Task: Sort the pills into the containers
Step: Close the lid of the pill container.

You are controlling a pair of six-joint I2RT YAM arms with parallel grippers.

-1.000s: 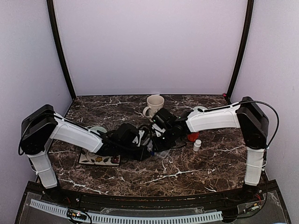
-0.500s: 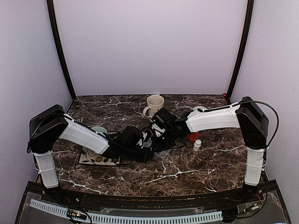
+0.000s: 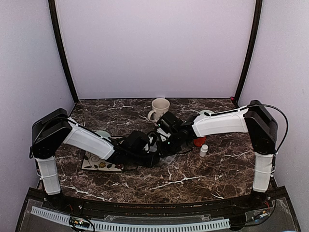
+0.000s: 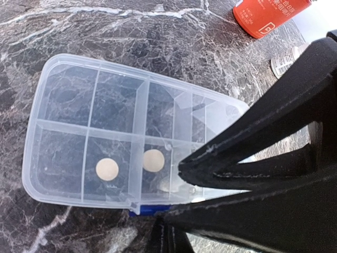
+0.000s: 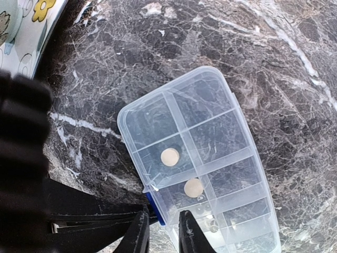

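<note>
The clear organiser box [image 4: 105, 126] lies flat on the marble with its lid down. It also shows in the right wrist view [image 5: 210, 137]. Two round pale pills [image 4: 107, 169] [image 4: 153, 160] sit in neighbouring compartments; smaller pills [image 5: 210, 224] lie in another. A blue latch [image 5: 156, 208] sits on the box's long edge. My right gripper [image 5: 162, 232] is slightly open, with its fingertips either side of the latch edge. My left gripper [image 4: 171, 197] has a narrow gap, with its tips at the same latch. Both grippers meet at mid table [image 3: 159, 151].
A red bottle [image 4: 271, 13] and a small white bottle [image 4: 284, 60] stand just right of the box. A cream mug [image 3: 160, 107] stands behind. Pale green bowls [image 3: 101, 134] [image 3: 206, 113] sit left and right. A flowered mat [image 3: 102, 164] lies under the left arm.
My left arm has moved slightly right and down, keeping its gripper close to the box and the right gripper. The right arm has hardly moved.
</note>
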